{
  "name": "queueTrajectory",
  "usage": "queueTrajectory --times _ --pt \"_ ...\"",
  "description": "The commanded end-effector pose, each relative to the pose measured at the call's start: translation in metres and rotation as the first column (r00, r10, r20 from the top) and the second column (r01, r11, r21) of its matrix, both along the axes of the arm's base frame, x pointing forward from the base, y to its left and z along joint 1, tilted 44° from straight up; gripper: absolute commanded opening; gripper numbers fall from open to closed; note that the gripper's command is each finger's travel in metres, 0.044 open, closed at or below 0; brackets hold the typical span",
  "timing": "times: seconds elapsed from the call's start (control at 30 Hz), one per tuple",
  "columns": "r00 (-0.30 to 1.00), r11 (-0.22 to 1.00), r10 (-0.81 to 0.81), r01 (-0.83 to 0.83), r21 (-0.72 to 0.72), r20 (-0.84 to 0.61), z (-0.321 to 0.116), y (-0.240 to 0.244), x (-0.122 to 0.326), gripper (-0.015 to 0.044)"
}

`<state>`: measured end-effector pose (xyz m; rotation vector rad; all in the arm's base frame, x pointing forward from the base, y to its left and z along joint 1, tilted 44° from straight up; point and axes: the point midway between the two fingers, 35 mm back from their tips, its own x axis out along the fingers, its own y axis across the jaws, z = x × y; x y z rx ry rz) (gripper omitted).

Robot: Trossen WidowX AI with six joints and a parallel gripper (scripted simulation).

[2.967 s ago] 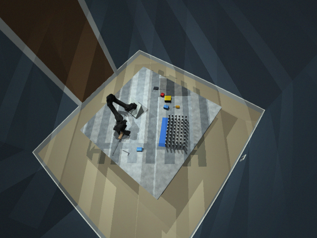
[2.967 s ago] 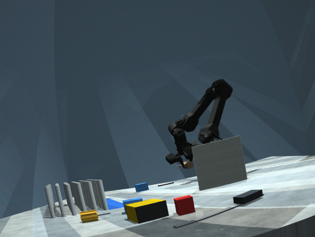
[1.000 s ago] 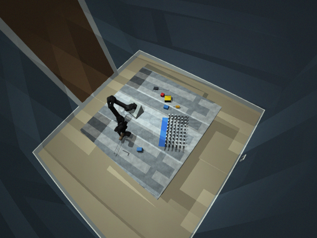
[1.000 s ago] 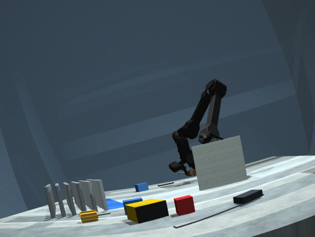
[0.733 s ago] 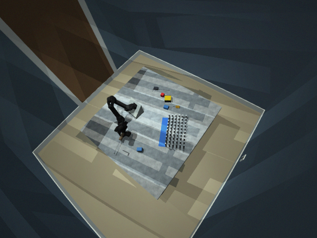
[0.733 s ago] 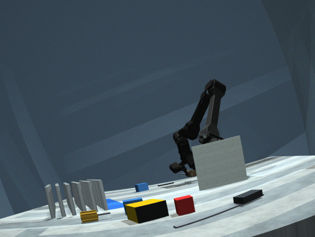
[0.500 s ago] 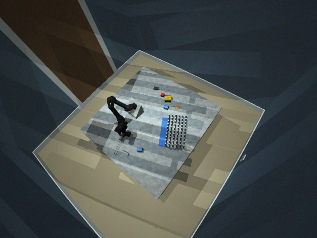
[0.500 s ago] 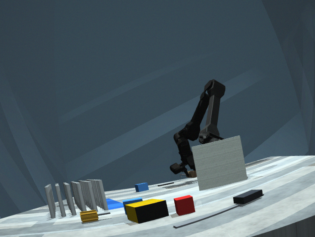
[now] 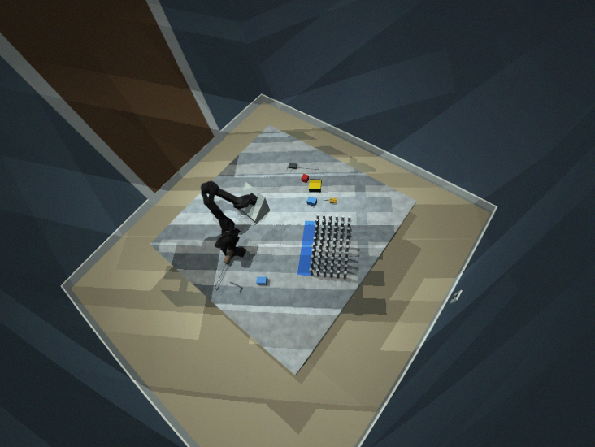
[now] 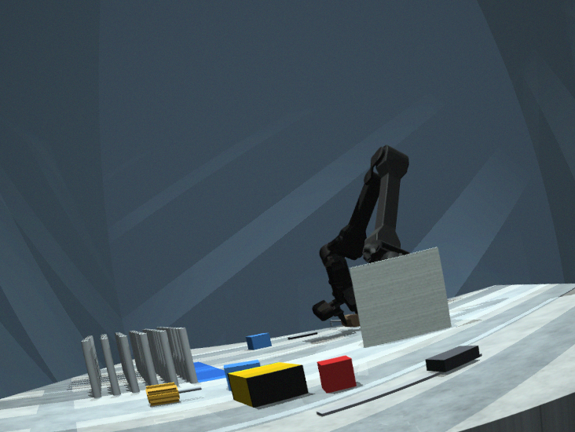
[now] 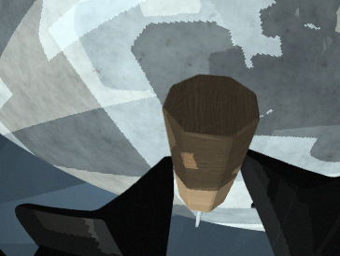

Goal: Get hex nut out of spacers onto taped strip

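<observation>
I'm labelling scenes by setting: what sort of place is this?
Probably a robotics test bench in a room: a tabletop robot arm, a grid of standing metal spacers, and blue tape beside them.

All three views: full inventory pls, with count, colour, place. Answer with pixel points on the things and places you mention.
metal spacers (image 9: pixel 330 247) (image 10: pixel 148 357): dozens, grey, upright in rows
taped strip (image 9: pixel 303 254) (image 10: pixel 204 371): 1, blue, beside the spacers
small blocks: 2 blue, 1 red; one blue near the L-shaped tool, the others near the yellow block
yellow block (image 9: pixel 314 184) (image 10: pixel 276 387): 1, yellow and black, beside the red block
screwdriver-like tool: 1, orange handle, near the spacers
long thin tool: 1, black handle, beyond the red block
L-shaped tool: 1, dark, near a blue block
panel (image 9: pixel 257 206) (image 10: pixel 401 297): 1, pale grey, by the arm
wooden-handled tool (image 9: pixel 227 257) (image 10: pixel 350 320) (image 11: pixel 210 140): 1, brown, in claw
hex nut: not discernible
arm, claw: 1 each, black
</observation>
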<state>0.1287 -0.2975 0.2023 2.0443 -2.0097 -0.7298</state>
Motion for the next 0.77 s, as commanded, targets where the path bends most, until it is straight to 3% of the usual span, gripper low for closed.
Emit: queueTrajectory --times 0.0,0.17,0.73 --pt "1.0 1.0 0.005 -0.005 -0.001 -0.005 -0.002 -0.0019 -0.0007 0.0" --pt "1.0 1.0 0.004 -0.004 -0.001 -0.007 -0.0043 -0.004 -0.0023 0.0" --pt "1.0 1.0 -0.001 0.001 0.0 -0.002 -0.0029 -0.0026 -0.0019 0.044"
